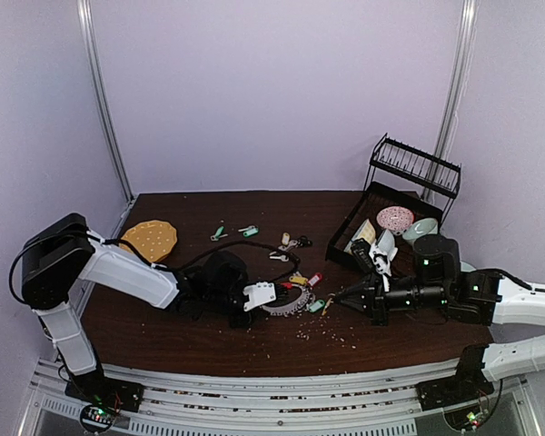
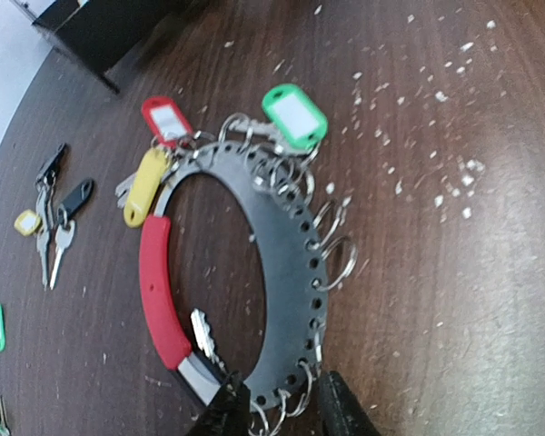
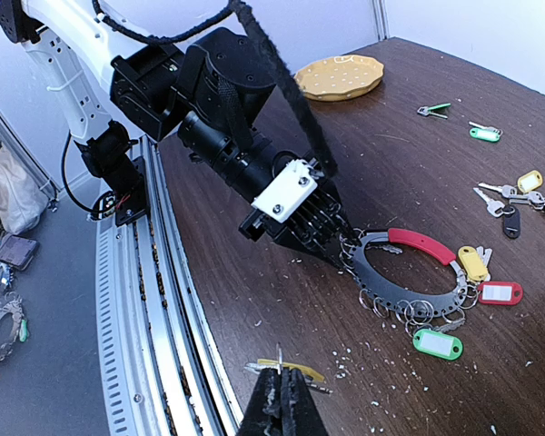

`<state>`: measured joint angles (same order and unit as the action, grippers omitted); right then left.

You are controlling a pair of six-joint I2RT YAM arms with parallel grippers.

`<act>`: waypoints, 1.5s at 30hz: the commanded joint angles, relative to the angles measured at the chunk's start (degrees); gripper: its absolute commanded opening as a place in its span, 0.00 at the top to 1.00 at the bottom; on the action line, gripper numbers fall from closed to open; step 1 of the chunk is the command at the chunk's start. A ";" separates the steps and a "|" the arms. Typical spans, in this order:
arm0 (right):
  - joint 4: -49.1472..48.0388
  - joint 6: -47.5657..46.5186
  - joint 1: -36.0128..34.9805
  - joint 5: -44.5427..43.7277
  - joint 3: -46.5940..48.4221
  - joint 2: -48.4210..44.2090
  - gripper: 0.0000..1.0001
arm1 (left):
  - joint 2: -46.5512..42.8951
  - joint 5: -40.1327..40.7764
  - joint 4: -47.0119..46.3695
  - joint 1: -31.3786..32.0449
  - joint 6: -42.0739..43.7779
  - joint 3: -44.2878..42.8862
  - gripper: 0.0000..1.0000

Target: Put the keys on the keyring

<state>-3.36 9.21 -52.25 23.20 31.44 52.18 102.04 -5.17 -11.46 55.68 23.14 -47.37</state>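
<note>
Left wrist: red-and-grey keyring (image 2: 291, 272) points lengthwise away from straddling left fingers (image 2: 225, 413), grip unclear.
Right wrist alone: right fingers (image 3: 265, 409) clench yellow-tagged key (image 3: 300, 370).

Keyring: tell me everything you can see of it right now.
The keyring lies flat on the table, a dark perforated band closed by a red arc and a silver end piece. Small wire rings hang from its holes; red-, yellow- and green-tagged keys cluster at its far end. The left gripper straddles its near rim; the grip is unclear.
</note>
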 commanded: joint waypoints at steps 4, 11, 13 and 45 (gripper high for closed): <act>-0.35 -0.42 0.13 0.53 -0.19 -0.30 1.00 | 2.02 -6.55 3.38 -0.02 2.85 -4.22 0.77; -0.60 -0.24 0.20 0.79 -0.58 -0.35 1.00 | 3.11 -6.76 2.87 -1.55 1.48 -3.26 0.79; -0.60 -0.18 0.21 0.81 -0.59 -0.40 1.00 | 3.52 -7.00 3.09 -1.63 1.51 -3.40 0.80; 0.79 0.23 0.68 3.69 2.16 2.07 1.00 | -10.74 8.95 -10.97 4.08 1.38 3.21 1.00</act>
<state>-3.05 9.32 -52.12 24.05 31.53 52.82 96.97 -3.73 -13.15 56.34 22.63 -44.71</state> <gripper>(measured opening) 0.009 0.007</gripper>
